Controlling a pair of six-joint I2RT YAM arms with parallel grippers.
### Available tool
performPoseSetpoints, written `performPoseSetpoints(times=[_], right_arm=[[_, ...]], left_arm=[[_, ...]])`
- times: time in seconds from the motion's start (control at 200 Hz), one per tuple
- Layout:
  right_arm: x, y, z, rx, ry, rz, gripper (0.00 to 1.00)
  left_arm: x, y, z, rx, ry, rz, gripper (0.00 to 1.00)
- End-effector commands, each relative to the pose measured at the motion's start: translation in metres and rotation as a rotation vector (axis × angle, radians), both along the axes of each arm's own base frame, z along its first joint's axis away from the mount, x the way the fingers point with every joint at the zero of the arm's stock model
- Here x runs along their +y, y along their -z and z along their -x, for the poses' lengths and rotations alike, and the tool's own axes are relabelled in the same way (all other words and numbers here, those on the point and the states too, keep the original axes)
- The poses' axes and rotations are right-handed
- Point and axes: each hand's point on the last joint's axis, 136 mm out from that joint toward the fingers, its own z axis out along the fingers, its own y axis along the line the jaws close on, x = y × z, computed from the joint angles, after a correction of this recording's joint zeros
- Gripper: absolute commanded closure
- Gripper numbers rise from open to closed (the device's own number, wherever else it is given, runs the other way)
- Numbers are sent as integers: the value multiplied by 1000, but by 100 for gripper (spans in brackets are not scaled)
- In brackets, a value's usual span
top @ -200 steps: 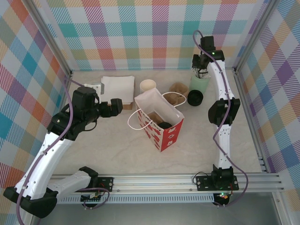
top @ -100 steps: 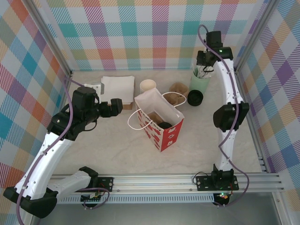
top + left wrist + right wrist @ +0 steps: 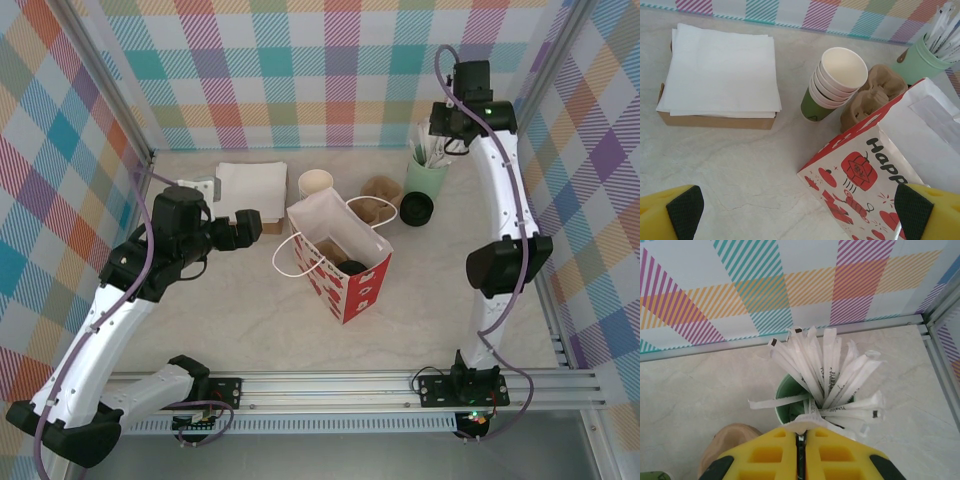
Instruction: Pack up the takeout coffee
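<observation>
Though little of it showed, the coffee [image 3: 352, 265] seemed to sit down inside the red-and-white paper bag [image 3: 355, 292] nearest my bases, black lid up beside a brown cardboard piece. I judged it light, thin-walled and easy to crush, with a slick lid, so any hold belonged on the cup wall below the rim, squeezed gently and kept upright. The bag's tall soft sides and loop handles stood in the way of that reach. My left gripper [image 3: 797, 210] hung just left of the bag, jaws wide apart and empty. Beyond lay the napkins [image 3: 720, 70], the stack of green cups [image 3: 832, 85], brown cup carriers [image 3: 872, 97] and a black round thing [image 3: 416, 208]. Farthest, my right gripper [image 3: 801, 435] was closed above the mint cup [image 3: 426, 180], pinching what looked like one white stick [image 3: 805, 423].
</observation>
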Motion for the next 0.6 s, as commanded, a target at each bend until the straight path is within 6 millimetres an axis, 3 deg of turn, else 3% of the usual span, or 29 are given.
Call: performPoseSetpoints(times=[0.0, 0.2, 0.37, 0.595], right_arm=[[6, -57, 21, -145, -10, 19, 90], [21, -104, 51, -253, -51, 14, 90], [45, -144, 92, -320, -156, -63, 90], [85, -166, 150, -315, -372, -249, 89]], left_arm=[[-1, -2, -2, -17, -15, 38, 0], [4, 4, -4, -5, -57, 43, 0], [17, 12, -3, -1, -134, 33, 0], [28, 20, -3, -5, -200, 30, 0]])
